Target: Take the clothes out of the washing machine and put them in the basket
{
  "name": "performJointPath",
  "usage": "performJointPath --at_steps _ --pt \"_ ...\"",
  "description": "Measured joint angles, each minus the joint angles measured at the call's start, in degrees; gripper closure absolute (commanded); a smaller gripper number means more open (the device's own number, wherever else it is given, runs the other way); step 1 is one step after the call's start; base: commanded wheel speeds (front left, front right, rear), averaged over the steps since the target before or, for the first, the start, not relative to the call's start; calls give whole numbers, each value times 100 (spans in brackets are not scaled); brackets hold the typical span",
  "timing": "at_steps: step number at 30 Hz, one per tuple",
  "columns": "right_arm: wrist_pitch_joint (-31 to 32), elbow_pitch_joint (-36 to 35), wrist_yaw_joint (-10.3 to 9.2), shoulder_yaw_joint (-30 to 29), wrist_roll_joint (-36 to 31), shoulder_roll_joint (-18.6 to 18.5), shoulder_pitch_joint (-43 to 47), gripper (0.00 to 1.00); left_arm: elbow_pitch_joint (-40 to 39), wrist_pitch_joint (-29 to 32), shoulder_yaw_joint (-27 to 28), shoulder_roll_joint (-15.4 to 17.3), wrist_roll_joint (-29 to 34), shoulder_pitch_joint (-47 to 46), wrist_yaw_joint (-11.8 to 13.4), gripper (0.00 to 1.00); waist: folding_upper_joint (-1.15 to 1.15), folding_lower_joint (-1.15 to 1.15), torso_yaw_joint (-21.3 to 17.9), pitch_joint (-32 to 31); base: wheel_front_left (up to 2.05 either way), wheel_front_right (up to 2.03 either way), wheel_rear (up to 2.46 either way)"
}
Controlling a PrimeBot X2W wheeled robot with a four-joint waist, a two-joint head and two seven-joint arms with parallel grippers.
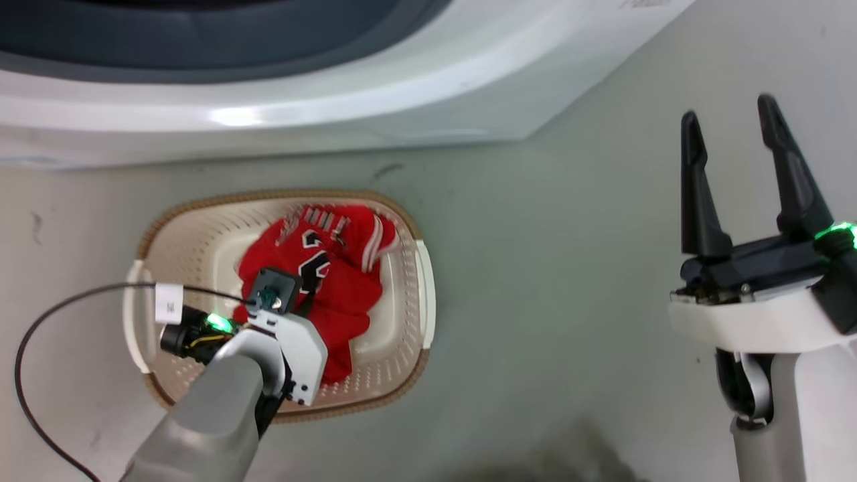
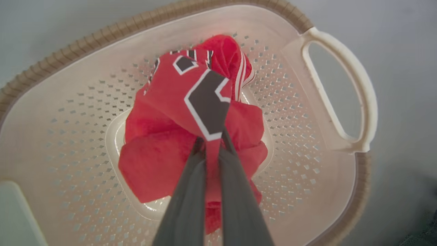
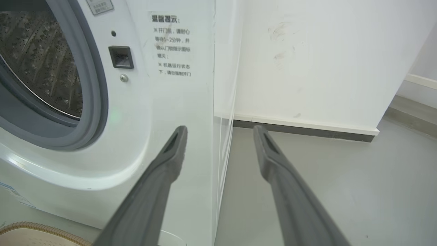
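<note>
Both pieces of the clothes (image 1: 348,301) seemed to lie inside the basket (image 1: 201,248), heaped at its middle, so the task looked nearly done. The washing machine (image 1: 335,100) stood just behind the basket. The part of its drum (image 3: 34,51) that showed held no cloth, and the rest of the drum was hidden. By my judgement, what was left was to release the cloth and lift clear.

The left gripper (image 2: 211,143) hung over the basket's middle, its fingers (image 2: 191,191) pinching a fold of the jersey (image 2: 201,99), with a strip of red showing between them. The right gripper (image 1: 730,110) was well to the right of the basket, over bare floor (image 1: 569,268), fingers spread and holding nothing.

The jersey looked thin and smooth, with black numerals edged in white and striped trim. The red cloth under it looked thicker and softly rumpled. The basket was rounded-rectangular cream plastic, pierced with small holes, with a ribbed brown rim and loop handles. The drum was perforated steel inside a grey rubber seal (image 3: 20,119).
</note>
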Motion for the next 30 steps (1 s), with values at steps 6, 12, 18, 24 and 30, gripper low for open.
performJointPath --at_steps 6,12,18,24,30 --pt "0 -71 0 -31 97 0 -234 0 1001 140 -77 -198 14 -532 -107 100 0 0 -156 610 0 0 0" --pt "0 -87 0 -42 144 1 -315 0 1337 332 -146 -299 -31 -744 -220 100 0 0 -266 1009 0 0 0" --pt "0 -20 0 -14 177 1 -363 0 1436 485 -144 -376 -189 -762 -291 0 0 0 -270 985 0 0 0" --pt "0 102 0 -16 182 2 -318 0 1469 281 -222 -475 -266 -552 -341 0 0 -1 -212 627 0 0 0" --pt "0 242 0 -13 145 2 19 0 1455 -296 -48 -578 -523 -245 -357 0 0 -1 -113 38 0 0 0"
